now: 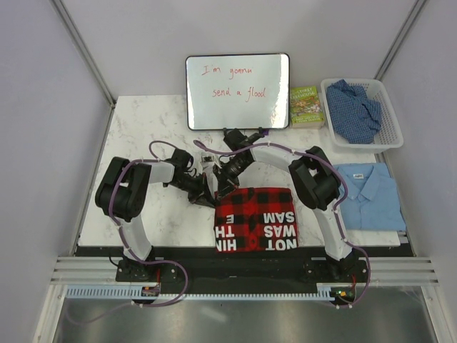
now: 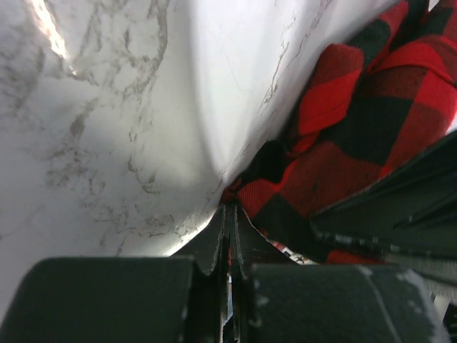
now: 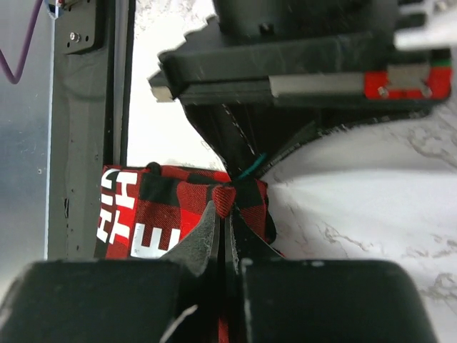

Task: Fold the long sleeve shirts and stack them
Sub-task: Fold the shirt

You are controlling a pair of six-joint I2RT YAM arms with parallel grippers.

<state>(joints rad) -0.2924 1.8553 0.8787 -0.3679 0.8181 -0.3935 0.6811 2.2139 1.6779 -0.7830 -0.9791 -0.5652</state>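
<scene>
The red-and-black checked flannel (image 1: 257, 218), one of the long sleeve shirts, lies folded near the table's front edge with its white lettering up. Both grippers meet at its far left corner. My left gripper (image 2: 230, 209) is shut, and a sliver of red cloth (image 2: 357, 128) shows between its fingers. My right gripper (image 3: 225, 206) is shut on a small red fold of the flannel (image 3: 157, 207). In the top view the left gripper (image 1: 212, 199) and right gripper (image 1: 227, 184) nearly touch. A light blue collared shirt (image 1: 368, 194) lies folded at the right. A dark blue speckled shirt (image 1: 353, 108) is crumpled in a basket.
A white basket (image 1: 391, 114) stands at the back right, with a green book (image 1: 306, 105) beside it. A whiteboard with red writing (image 1: 238, 91) leans at the back middle. Bare marble table (image 1: 143, 121) lies to the left. A black rail (image 3: 86, 128) edges the table front.
</scene>
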